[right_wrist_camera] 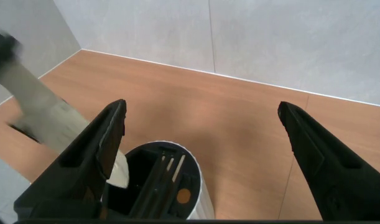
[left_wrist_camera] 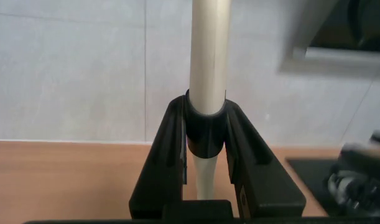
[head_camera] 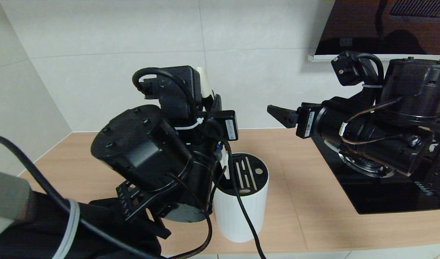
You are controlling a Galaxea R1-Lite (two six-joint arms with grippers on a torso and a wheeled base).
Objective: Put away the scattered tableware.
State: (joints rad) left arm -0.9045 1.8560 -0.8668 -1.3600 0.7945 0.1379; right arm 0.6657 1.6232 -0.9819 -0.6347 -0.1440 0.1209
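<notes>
The left tool [left_wrist_camera: 206, 127] is clamped on a pale-handled utensil [left_wrist_camera: 209, 56], held upright left of centre in the head view. Its lower end seems to meet the slotted top of the white holder [head_camera: 241, 208] on the desk [head_camera: 306, 187]. The right tool [right_wrist_camera: 202, 106], jaws spread wide, is off to the right of the holder.

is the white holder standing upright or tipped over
Upright: the white cylindrical slotted holder stands on its base on the light wooden counter, with its black slotted top facing up.

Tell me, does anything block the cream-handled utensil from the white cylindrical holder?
Nothing visible does. The left gripper holds the cream-handled utensil, its lower end at the black slotted top of the white cylindrical holder.
</notes>
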